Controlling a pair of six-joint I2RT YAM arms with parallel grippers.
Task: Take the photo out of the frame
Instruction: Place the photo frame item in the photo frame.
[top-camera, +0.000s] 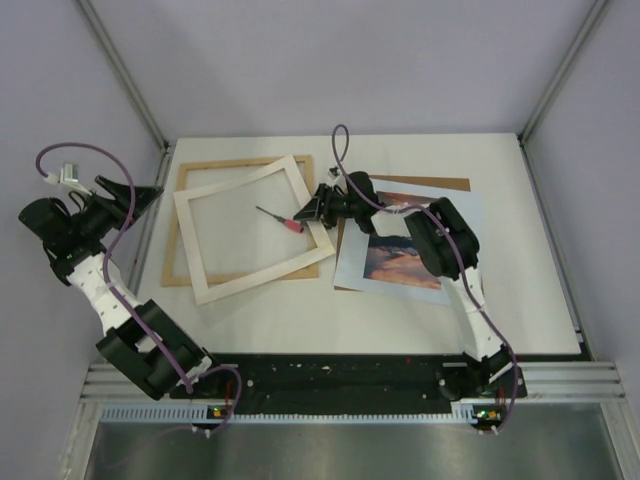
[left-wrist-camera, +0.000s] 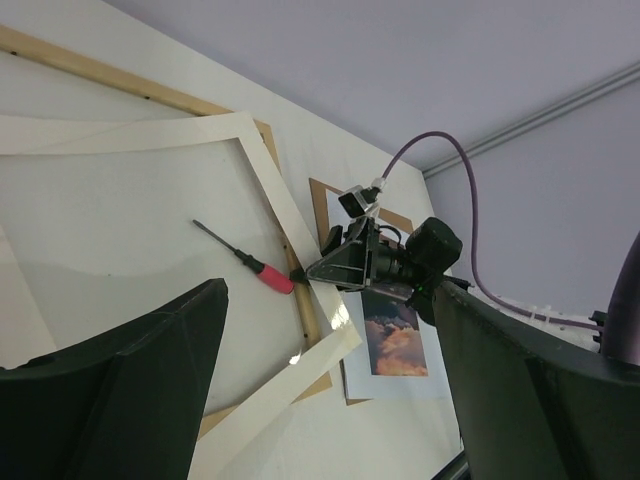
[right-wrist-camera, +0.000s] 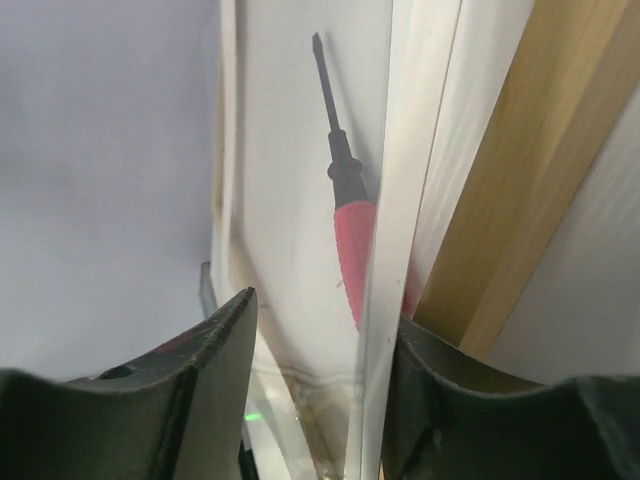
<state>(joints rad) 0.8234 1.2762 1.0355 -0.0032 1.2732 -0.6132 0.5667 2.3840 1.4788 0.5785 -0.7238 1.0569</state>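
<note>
The photo (top-camera: 405, 262) is lying face up on the right side of the surface (top-camera: 530, 260), already out of the frame (top-camera: 171, 240). It is resting on the brown backing board (top-camera: 440, 183), and the right arm is crossing over part of it. The frame is sitting to its left, just beside the board, with a white mat (top-camera: 236, 183) lying askew across the wooden rim, so the whole stack looks taken apart and the task looks essentially done.

A red-handled screwdriver (top-camera: 280, 218) is lying inside the frame's opening with its handle toward the right rim. It is probably there for working the fasteners on the backing.

The right hand (top-camera: 308, 212) is reaching low over that rim. Its fingers are standing apart, with the handle just ahead of them and nothing pinched between. Whether it is letting the tool go or reaching for it cannot be told.

The left hand (top-camera: 150, 192) is hovering off the surface's left edge, spread wide and holding nothing, apparently parked out of the way.
</note>
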